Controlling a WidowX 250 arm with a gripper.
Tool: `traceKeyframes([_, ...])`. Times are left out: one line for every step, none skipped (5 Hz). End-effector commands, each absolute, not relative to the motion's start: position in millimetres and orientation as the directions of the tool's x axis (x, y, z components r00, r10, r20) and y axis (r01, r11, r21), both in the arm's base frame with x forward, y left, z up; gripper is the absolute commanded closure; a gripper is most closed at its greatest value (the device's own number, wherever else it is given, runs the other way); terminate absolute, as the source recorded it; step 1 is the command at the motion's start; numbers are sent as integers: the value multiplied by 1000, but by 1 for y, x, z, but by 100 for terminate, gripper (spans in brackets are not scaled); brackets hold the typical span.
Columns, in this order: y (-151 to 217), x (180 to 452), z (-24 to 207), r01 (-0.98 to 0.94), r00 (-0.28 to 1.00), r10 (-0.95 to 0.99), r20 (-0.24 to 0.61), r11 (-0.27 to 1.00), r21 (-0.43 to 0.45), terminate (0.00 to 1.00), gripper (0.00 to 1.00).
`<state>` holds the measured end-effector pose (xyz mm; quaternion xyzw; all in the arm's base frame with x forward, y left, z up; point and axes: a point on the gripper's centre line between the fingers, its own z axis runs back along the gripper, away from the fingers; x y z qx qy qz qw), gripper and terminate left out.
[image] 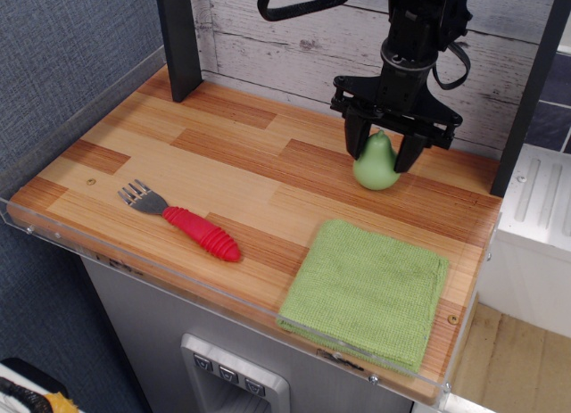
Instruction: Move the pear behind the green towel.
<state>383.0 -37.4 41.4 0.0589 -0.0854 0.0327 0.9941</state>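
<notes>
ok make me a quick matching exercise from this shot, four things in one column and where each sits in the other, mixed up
Things:
1. pear
2. towel
3. fork
4. pincer

Places:
A. front right corner of the table
B. front left, red handle pointing right
C. standing on the wood behind the towel, between two fingers
D. at the back right, fingers spread on either side of the pear

Pairs: 1-C, 2-A, 3-B, 4-D
</notes>
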Motion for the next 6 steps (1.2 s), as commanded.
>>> traceKeyframes([-29, 370, 72, -106, 972, 81, 220, 989, 102, 0, 0])
traceKeyframes([-28, 368, 81, -117, 970, 90, 227, 987, 110, 0, 0])
traceKeyframes([-27, 362, 99, -110, 969, 89, 232, 991, 81, 0, 0])
traceKeyframes([-21, 352, 124, -69, 973, 61, 222, 997, 27, 0, 0])
traceKeyframes([-16, 339, 142, -60, 971, 50, 232, 998, 35, 0, 0])
traceKeyframes([15, 311, 147, -183, 970, 161, 184, 977, 110, 0, 0])
